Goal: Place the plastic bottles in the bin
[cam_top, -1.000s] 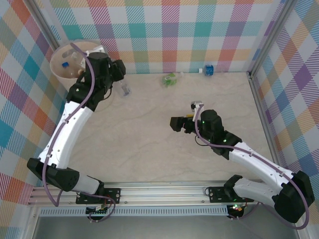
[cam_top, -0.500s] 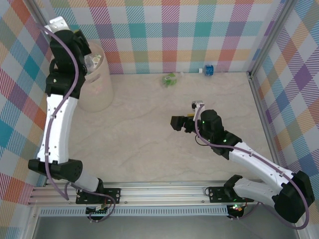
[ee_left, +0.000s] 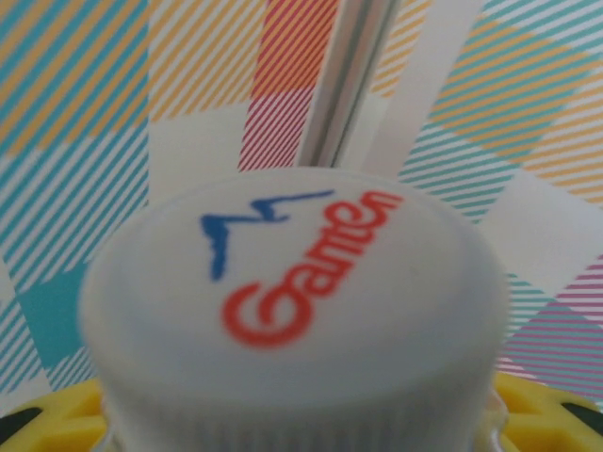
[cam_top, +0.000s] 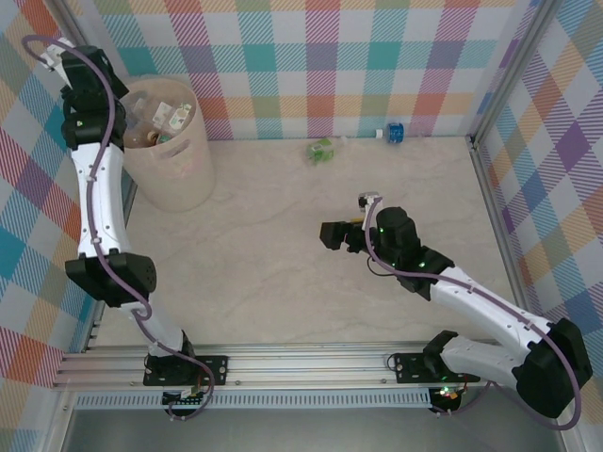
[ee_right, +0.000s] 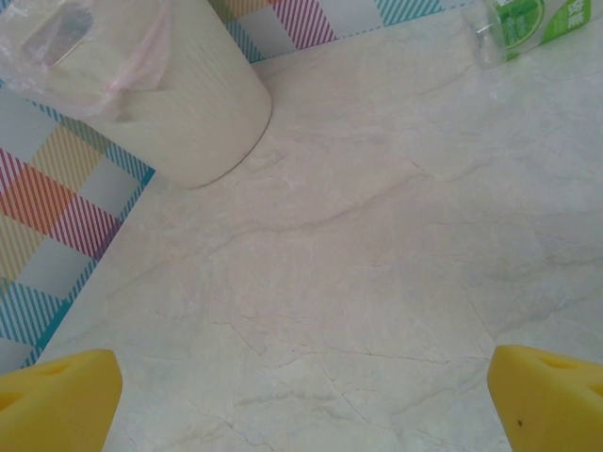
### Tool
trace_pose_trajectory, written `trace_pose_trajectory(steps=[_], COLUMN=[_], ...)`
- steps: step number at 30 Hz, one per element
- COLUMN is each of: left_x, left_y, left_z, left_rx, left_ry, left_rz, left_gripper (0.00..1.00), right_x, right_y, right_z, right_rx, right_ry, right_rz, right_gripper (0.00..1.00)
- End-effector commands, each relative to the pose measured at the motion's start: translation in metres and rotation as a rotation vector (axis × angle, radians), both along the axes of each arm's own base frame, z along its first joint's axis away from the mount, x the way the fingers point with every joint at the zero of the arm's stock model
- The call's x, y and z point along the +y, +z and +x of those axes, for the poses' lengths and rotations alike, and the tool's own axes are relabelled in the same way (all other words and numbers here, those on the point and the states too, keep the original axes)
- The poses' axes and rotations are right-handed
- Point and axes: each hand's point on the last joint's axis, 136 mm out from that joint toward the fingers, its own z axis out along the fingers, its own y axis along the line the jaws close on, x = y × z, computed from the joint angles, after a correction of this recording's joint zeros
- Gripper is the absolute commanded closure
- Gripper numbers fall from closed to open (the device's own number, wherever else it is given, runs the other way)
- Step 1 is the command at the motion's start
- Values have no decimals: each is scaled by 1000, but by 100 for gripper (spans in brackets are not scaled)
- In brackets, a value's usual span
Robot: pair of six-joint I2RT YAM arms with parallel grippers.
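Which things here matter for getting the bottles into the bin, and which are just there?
For the job: bin; bottles inside it; white-capped bottle in the left claw; green-labelled bottle; blue-labelled bottle.
Just there: checked walls; table; metal rail.

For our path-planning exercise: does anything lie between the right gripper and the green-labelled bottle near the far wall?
Nothing visible does. The right gripper is open, and bare table lies between it and the green-labelled bottle. The bin stands well off to the left of that line.
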Motion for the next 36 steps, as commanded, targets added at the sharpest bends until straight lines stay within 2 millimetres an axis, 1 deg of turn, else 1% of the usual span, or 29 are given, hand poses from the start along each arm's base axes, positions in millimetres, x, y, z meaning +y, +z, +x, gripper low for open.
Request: trace_pose_trajectory(steps=[1,2,4,5,7,8,12,17,22,26,31,33,36], left_x=[1,4,7,9,11,10,0,-16,-30,-45,-74,-91,-120], left_y=[-33,-46,-67,-72,-76,-74,-58,-50,-40,-33,-24,-18,0], left_z=[7,9,13,13,14,14,15,15,13,14,15,15,12], left_rx=[41,64,111,131,160,166,135,116,108,87,79,72,27], left_ry=[-17,-15,-14,-6,-11,-16,-79,-149,-191,-246,-331,-389,-522], left_rz=[-156,-188,-251,-270,-288,-287,-290,-317,-296,-321,-319,-319,-320], left_gripper=[51,48,37,31,14,11,9,7,3,3,2,1,1], right_x=[7,8,9,8,9,9,2,-17,-37,-47,-50,-51,-54], right_y=[17,16,16,16,16,16,15,15,8,0,-7,-9,-10], right_z=[1,1,1,1,1,1,5,8,8,8,9,10,11], right_rx=[-22,-19,-16,-15,-13,-15,-10,-17,-19,14,43,46,44], right_ry=[28,29,32,32,34,35,-12,-121,-218,-281,-303,-313,-322], right_rz=[27,26,24,23,22,20,8,21,26,27,15,7,-8], right_gripper=[0,0,0,0,0,0,0,0,0,0,0,0,0])
